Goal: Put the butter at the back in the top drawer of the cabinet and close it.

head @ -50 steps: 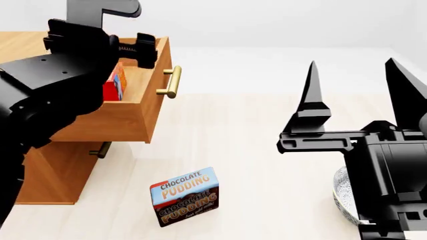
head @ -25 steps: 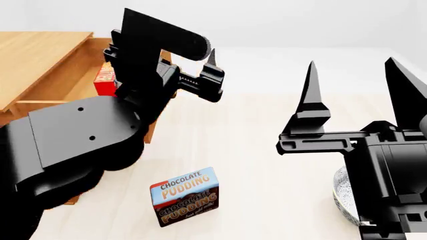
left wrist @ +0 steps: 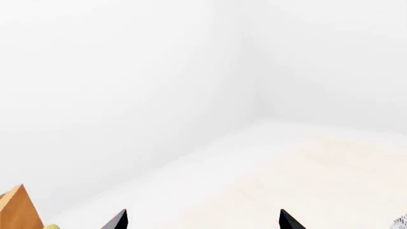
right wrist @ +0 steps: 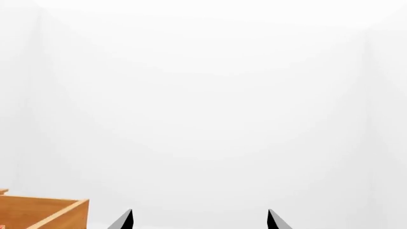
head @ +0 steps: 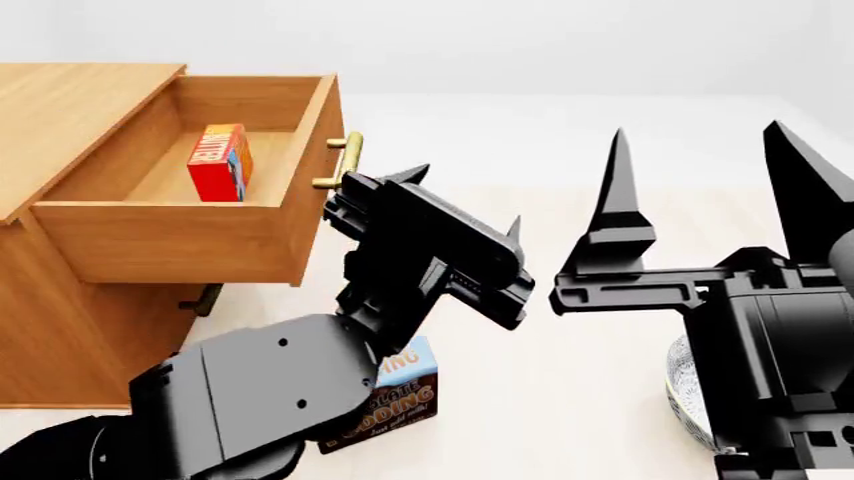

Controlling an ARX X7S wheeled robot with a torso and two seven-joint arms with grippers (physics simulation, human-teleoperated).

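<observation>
The butter [head: 220,162], a small red-and-orange carton, stands upright on the floor of the top drawer [head: 200,240], which is pulled wide open from the cabinet [head: 67,100]. Nothing touches the carton. My left gripper [head: 467,200] hangs open and empty just right of the drawer front, below its brass handle [head: 342,160]. In the left wrist view the left gripper [left wrist: 203,220] shows only two spread tips. My right gripper [head: 697,135] stands open and empty, far right of the cabinet. Its tips point up in the right wrist view [right wrist: 199,219].
A Chocolate Pudding box [head: 400,392] lies on the floor, partly hidden behind my left arm. A grey bowl [head: 681,390] peeks out beside the right arm. The handle of a lower drawer [head: 207,298] shows under the open one. A wooden edge [right wrist: 45,212] shows in the right wrist view.
My left gripper has come out of the drawer and swung right and down in front of it, leaving the butter standing inside. The right arm has barely moved.
</observation>
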